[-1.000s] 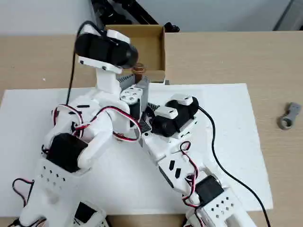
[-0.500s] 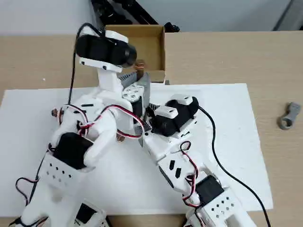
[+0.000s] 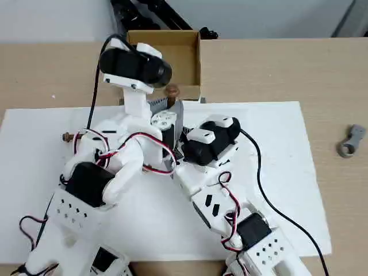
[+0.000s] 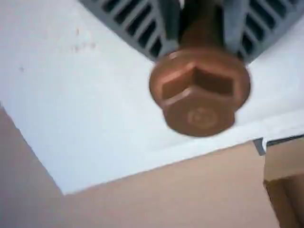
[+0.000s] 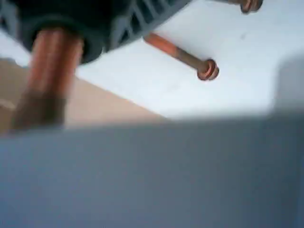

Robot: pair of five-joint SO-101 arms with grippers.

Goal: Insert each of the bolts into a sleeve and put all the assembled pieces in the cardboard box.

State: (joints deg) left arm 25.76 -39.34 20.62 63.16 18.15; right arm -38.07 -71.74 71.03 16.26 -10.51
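Left wrist view: left hand (image 4: 198, 23) clamped on copper bolt (image 4: 199, 92), hex head facing camera. Right hand (image 5: 95, 23): state cannot be told.

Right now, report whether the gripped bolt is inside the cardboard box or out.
Out. The left gripper clamps the bolt, whose head sits just outside the front wall of the cardboard box.

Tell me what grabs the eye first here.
A copper bolt with a six-sided head, clamped in the left gripper, stands out most. From above, two white arms cross over the white board, just short of the cardboard box. A second bolt lies loose on the board.
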